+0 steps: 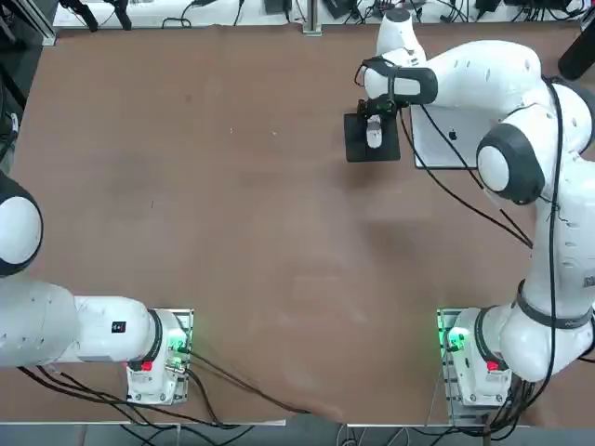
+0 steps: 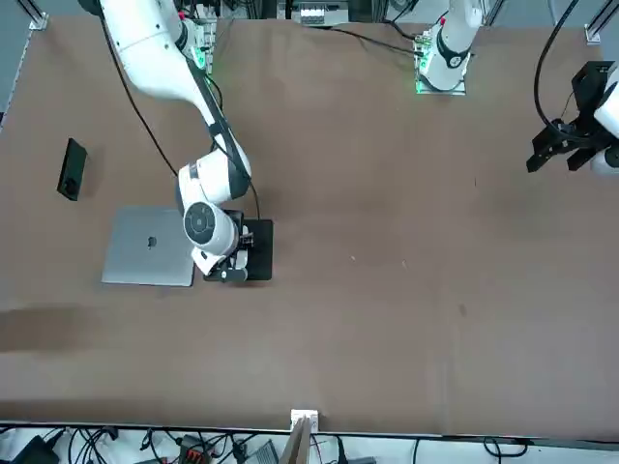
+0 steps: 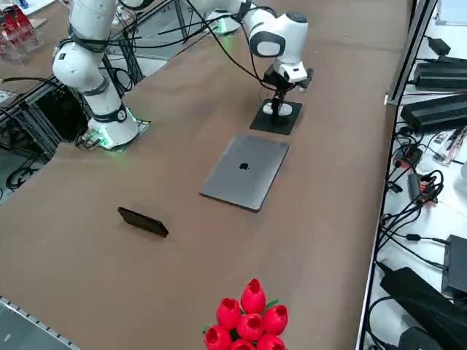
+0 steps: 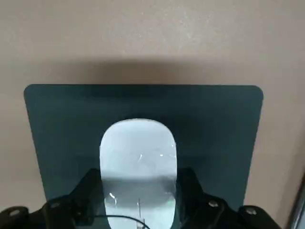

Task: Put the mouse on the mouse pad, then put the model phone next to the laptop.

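Right gripper (image 4: pixel 138 202) low over mouse pad (image 4: pixel 62 124), fingers (image 4: pixel 86 191) clamped on both flanks of mouse (image 4: pixel 138 152), mouse resting on pad, upper centre-right in overhead view. Risk: lifting before full release, dragging mouse off pad edge. Model phone (image 3: pixel 143 222) far off on desk (image 1: pixel 232 232), lower left of side view, well apart from laptop (image 3: pixel 246 171); thin slab likely awkward to pinch.
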